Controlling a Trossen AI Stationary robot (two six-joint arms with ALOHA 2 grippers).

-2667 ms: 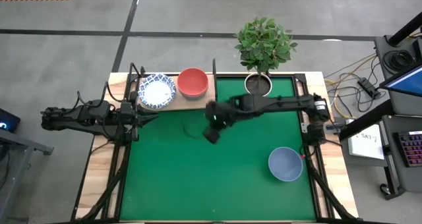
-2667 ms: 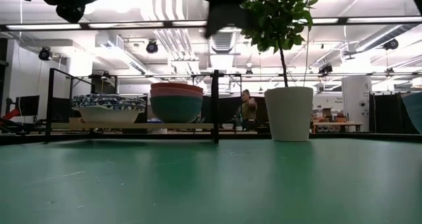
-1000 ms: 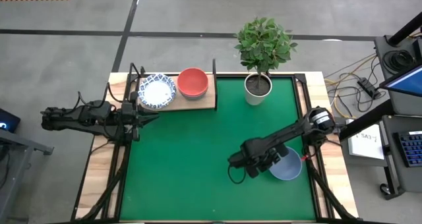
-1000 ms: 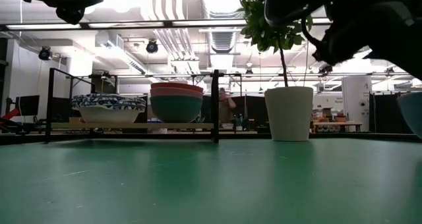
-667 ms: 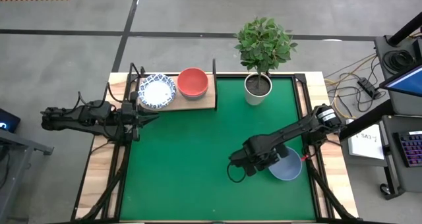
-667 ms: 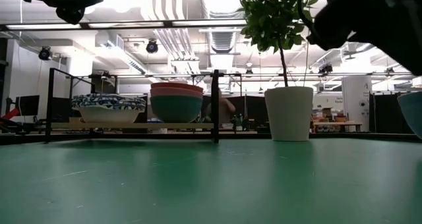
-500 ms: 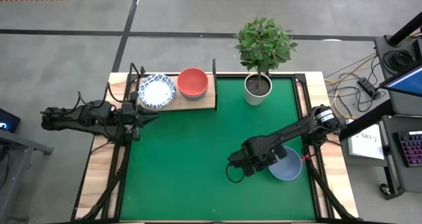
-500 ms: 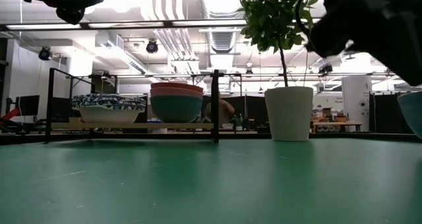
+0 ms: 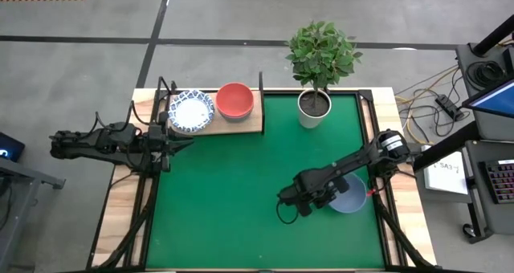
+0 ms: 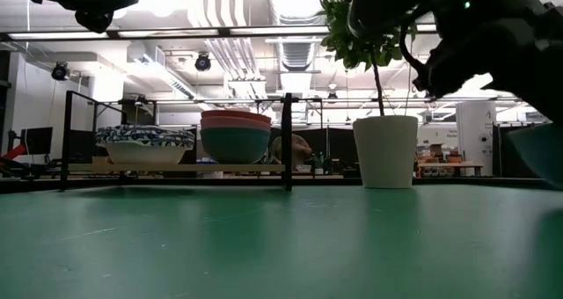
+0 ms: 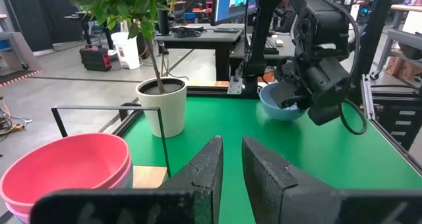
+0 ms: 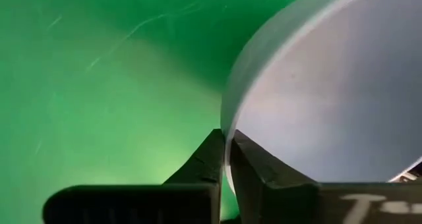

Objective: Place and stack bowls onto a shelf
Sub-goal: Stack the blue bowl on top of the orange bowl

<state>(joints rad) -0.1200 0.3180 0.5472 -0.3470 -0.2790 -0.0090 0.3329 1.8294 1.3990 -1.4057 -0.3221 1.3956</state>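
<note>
Gripping grey-blue bowl (image 12: 330, 92) rim.
Right gripper (image 12: 225, 159) clamped on rim; left gripper (image 11: 231, 159) narrowly parted, empty.

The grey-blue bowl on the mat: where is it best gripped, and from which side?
By its thin rim, one finger inside and one outside. The grey-blue bowl sits upright and open, so the wall edge is the only pinchable part. The right gripper is shut on the rim on the side facing the mat's centre, which seems sensible.

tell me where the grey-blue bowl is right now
In the high view the grey-blue bowl sits on the green mat's right side, below the potted plant, its rim pinched by the right gripper.
</note>
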